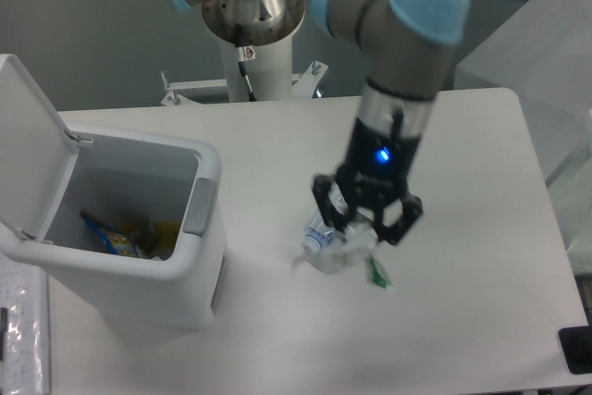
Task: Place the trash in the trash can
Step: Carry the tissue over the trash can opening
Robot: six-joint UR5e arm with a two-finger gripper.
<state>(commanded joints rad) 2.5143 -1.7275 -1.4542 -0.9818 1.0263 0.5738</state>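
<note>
- The crumpled tissue wad (344, 254), white with a green bit at its 4 o'clock edge, hangs off the table, clenched between the fingers of the gripper (363, 233). It looks blurred, so its exact outline is hard to read.
- The jaws are closed on the wad's top, and the rest droops below and toward 8 o'clock.
- The wad has no clear long axis; its trailing white flap points roughly to 8 o'clock and the green bit to 4 o'clock.
- The crushed plastic water bottle (321, 230) lies on the table just behind the wad, mostly hidden by the gripper. Only its capped end shows, pointing toward 7 o'clock, so its long axis cannot be told here.
- The trash can (205, 193) stands at 9 o'clock from the gripper, well apart, its flip lid (26, 145) standing open on the far left. Blue and yellow wrappers (125, 238) lie at its bottom.
- Step in hand, as I judge it: carrying 1 of the 2 trash items to the bin.
- To do it well, keep the grip firm, travel high enough for the drooping flap to clear the near rim, and let go only when centred over the opening.
- The risk is the loose flap catching the rim.
- The bottle is yet to be binned.
</note>
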